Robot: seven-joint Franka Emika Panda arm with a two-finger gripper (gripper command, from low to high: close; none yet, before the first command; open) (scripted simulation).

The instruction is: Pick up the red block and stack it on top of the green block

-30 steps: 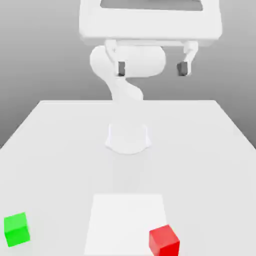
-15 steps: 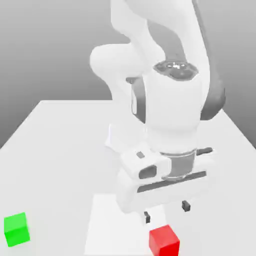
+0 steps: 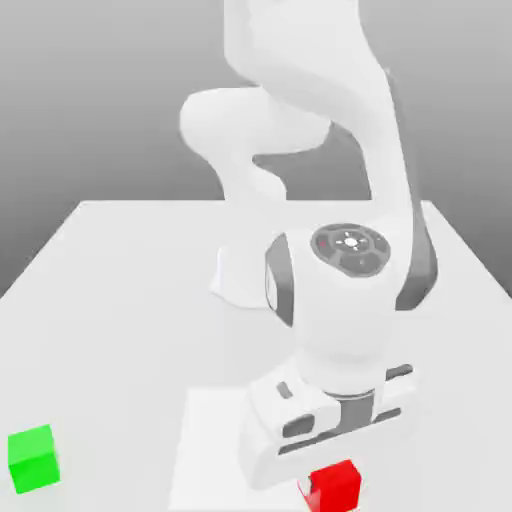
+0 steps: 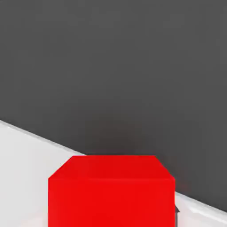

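The red block (image 3: 335, 492) rests on the white table (image 3: 120, 300) near its front edge, toward the exterior view's right. My gripper (image 3: 333, 478) has come straight down onto it, and the hand's white body hides the block's upper part. In the hand view the red block (image 4: 111, 190) sits very close and centred between the jaws. The gripper is shut on it. The green block (image 3: 32, 458) stands far off at the exterior view's front left, well apart from the arm.
A paler square patch (image 3: 210, 440) marks the table under the hand. The arm's round base (image 3: 245, 275) stands mid-table behind it. The table's front edge lies close to the red block, with dark floor (image 4: 115, 66) beyond.
The arm swung down from high at the back, first hovering just above the red block with jaws open. Now the hand sits lower on the block and the jaws have shut.
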